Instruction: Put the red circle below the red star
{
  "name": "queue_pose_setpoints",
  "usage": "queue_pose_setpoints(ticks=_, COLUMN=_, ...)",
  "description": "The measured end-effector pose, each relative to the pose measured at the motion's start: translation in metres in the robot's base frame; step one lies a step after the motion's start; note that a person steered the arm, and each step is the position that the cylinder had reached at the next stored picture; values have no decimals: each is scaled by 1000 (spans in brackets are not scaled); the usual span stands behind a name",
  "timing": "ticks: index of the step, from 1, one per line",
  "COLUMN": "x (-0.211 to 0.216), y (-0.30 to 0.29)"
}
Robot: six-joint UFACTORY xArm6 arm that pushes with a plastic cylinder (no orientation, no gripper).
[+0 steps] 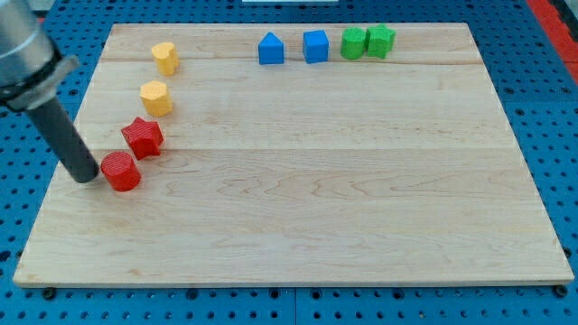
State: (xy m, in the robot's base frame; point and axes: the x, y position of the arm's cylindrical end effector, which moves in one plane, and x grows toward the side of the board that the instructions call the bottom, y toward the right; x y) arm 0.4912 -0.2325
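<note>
The red circle (120, 171) lies near the board's left edge. The red star (142, 137) sits just above it and slightly to the right, very close or touching. My tip (87, 178) rests on the board right at the red circle's left side, touching or nearly touching it. The dark rod slants up toward the view's top left.
A yellow hexagon block (155, 97) and another yellow block (164, 58) stand above the star. Along the top edge are two blue blocks (271, 49) (315, 46) and two green blocks (353, 42) (381, 41). The wooden board (316, 208) lies on a blue pegboard.
</note>
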Motion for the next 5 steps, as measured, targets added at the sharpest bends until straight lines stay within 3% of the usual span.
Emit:
queue_pose_setpoints(ticks=1, x=12, y=18)
queue_pose_setpoints(ticks=3, x=23, y=-4)
queue_pose_setpoints(ticks=5, x=-39, y=-35)
